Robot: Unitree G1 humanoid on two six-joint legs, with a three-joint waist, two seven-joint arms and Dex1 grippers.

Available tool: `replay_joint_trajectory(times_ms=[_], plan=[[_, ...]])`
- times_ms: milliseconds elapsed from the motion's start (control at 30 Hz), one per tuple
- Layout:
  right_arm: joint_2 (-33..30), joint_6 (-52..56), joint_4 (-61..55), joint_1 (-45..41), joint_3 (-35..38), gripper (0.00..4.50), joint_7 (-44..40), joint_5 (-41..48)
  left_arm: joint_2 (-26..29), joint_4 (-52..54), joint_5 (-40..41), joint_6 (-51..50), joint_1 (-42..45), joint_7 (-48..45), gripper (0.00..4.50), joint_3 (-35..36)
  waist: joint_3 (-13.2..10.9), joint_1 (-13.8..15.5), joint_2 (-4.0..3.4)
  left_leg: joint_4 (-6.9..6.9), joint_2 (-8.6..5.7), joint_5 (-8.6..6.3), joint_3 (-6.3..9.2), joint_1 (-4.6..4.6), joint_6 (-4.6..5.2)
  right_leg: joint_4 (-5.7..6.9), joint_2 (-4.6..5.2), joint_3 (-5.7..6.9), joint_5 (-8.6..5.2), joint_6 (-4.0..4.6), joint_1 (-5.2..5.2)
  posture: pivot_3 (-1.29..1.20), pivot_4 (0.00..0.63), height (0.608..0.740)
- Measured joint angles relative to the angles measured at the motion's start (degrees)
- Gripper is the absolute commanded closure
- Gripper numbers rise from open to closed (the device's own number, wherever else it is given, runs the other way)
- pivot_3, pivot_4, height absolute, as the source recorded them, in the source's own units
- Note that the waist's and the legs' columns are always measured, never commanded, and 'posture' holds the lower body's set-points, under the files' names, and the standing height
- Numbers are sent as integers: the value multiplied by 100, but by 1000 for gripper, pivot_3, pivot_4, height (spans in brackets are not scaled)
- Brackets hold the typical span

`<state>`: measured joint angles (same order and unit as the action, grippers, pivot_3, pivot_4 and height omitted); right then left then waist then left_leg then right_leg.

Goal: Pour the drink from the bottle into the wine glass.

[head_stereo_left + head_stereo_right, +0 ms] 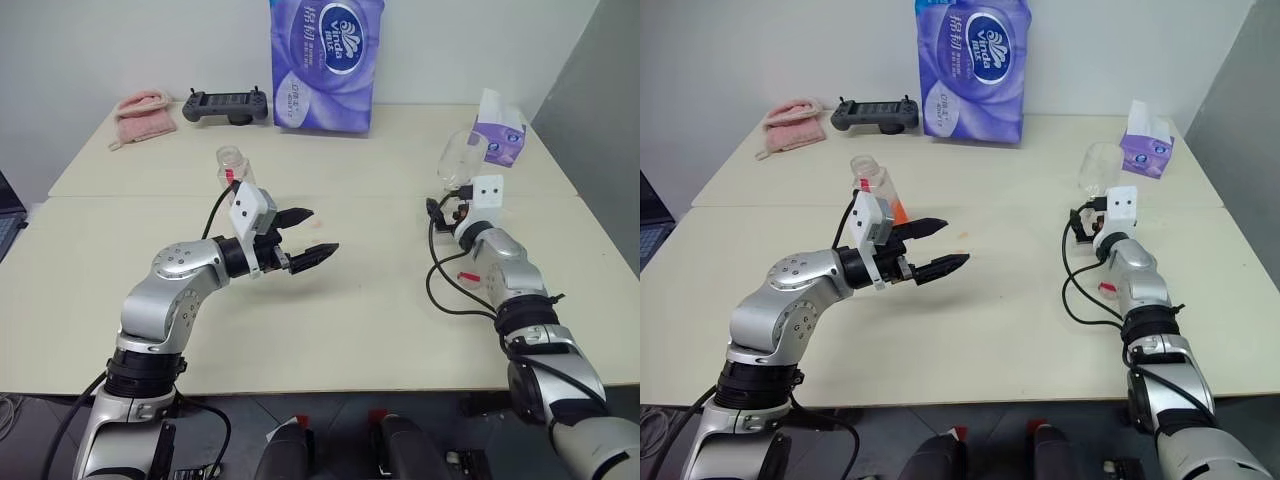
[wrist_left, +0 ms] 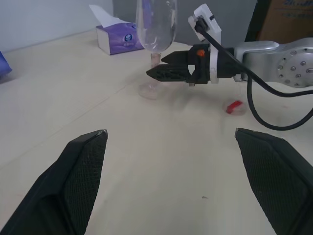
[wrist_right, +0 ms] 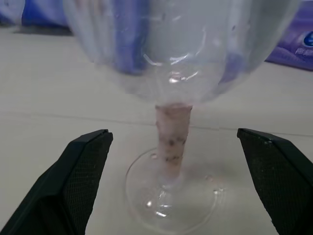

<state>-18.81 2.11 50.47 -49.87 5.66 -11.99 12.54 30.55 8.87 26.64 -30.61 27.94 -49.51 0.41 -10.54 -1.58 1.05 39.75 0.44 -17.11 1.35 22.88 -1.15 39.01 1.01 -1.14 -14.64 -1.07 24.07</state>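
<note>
The surface (image 1: 330, 330) is two pale tabletops butted together, and both arms are over it. At the back stands the big purple tissue pack (image 1: 325, 62), with a black controller (image 1: 226, 104) and a pink cloth (image 1: 143, 113) to its left and a small tissue box (image 1: 497, 132) at far right.

Step in hand, as you'd judge it: the approach, with nothing grasped yet. Your right gripper (image 2: 159, 66) is level, both fingers spread wide, empty, lined up on the stem of the glass (image 1: 1101, 167). In the right wrist view the stem sits between the fingers without touching either. The bowl looks empty, and the glass stands upright near the right edge, in front of the small tissue box.

Your left gripper (image 1: 935, 247) hangs mid-surface, fully open and empty. The bottle (image 1: 872, 180) stands upright just behind it, cap off, orange-red drink (image 1: 898, 212) low in the body.

Next move calls for two things — close the right on the stem to steady the glass, and swing the left back to take the bottle. The cap won't need dealing with before any pour.

Obstacles: a small red-and-clear bit (image 2: 235, 106) lies on the surface beside the right arm, and that arm's loose black cable (image 1: 445, 290) trails near it. Neither blocks the stem.
</note>
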Motion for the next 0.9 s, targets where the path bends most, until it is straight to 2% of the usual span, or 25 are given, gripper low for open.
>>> replay_joint_trajectory(times_ms=[200, 300, 633, 667, 800, 900], plan=[[158, -524, 1058, -550, 196, 0, -13, -90, 7, 0, -1, 11, -9, 2, 47, 0, 0, -25, -1, -3, 2, 3, 0, 0, -6, 0, 0, -1, 0, 0, 1, 0, 150, 740], [223, -640, 1309, -677, 351, 607, -47, -43, 14, 0, -3, 21, -11, 5, 0, 2, 0, -22, -1, -3, 0, 4, -1, 0, -8, 0, 2, -2, 0, 0, 0, 0, 150, 740], [258, -851, 1559, -763, 439, 4184, -180, -110, 63, 0, -20, 126, -34, 16, 0, 3, -1, -23, -1, -4, 1, 6, -1, 0, -10, 0, 2, -3, 0, 1, 1, 0, 150, 740], [256, -903, 1560, -768, 431, 4341, -186, -165, 74, 0, -29, 146, -73, 33, 0, 13, -1, -25, -1, -4, 1, 6, -2, -1, -10, 0, 2, -3, 0, 1, 1, 0, 150, 740], [296, -1032, 1551, -773, 188, 4336, -308, -497, 77, 119, -17, 162, -394, 250, 0, 200, -2, -33, -3, -9, 4, 6, -4, 0, -11, 1, 2, -6, 0, 1, 7, 0, 150, 740], [541, -1072, 1345, -773, -3, 4336, -461, -673, 107, 615, 83, 82, -960, 458, 0, 540, -3, -99, -7, -17, 10, 7, -11, -1, -13, 1, 1, -11, 1, 1, 12, 0, 150, 740]])
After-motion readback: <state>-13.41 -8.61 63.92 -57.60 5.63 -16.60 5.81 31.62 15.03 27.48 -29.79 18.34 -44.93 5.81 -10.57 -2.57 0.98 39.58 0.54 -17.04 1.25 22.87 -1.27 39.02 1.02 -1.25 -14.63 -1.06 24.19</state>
